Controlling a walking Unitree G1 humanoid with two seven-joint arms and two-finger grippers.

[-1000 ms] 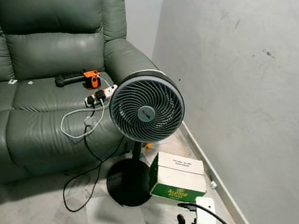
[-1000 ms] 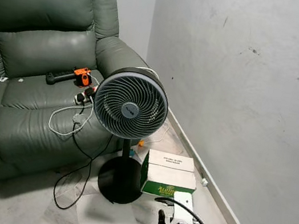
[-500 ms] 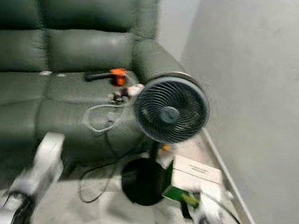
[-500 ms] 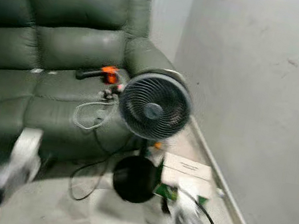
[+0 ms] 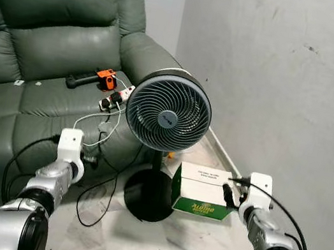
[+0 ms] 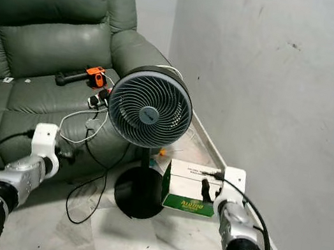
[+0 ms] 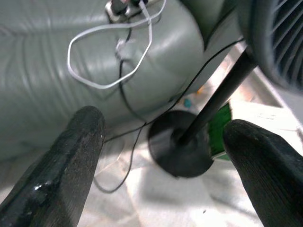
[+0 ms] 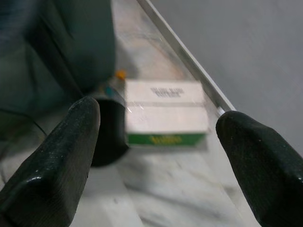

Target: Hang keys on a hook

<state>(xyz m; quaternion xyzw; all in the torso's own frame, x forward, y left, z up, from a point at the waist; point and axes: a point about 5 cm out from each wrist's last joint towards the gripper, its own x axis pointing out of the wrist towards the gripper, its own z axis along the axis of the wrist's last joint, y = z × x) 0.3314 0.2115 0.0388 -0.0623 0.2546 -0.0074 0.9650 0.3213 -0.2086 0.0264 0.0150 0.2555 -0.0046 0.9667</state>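
Both silver arms are raised low in front of me. My left gripper (image 5: 87, 161) is held before the sofa's front edge; in the left wrist view its fingers (image 7: 61, 165) stand wide apart with nothing between them, the fan's base showing through the gap. My right gripper (image 5: 230, 194) hovers just in front of a white and green box (image 5: 202, 191) on the floor. It is open too, with both fingers (image 8: 52, 156) spread and nothing held.
A grey pedestal fan (image 5: 167, 113) stands on a round black base (image 5: 149, 194) between the arms. The green leather sofa (image 5: 45, 45) carries an orange and black tool (image 5: 104, 79), a power strip (image 5: 115, 98) and a white cable (image 5: 98, 132). A bare wall (image 5: 290, 88) is on the right.
The camera swung left and back, with blur. Both arms have risen into view: the left one is newly visible and the right one is now higher, by the box.
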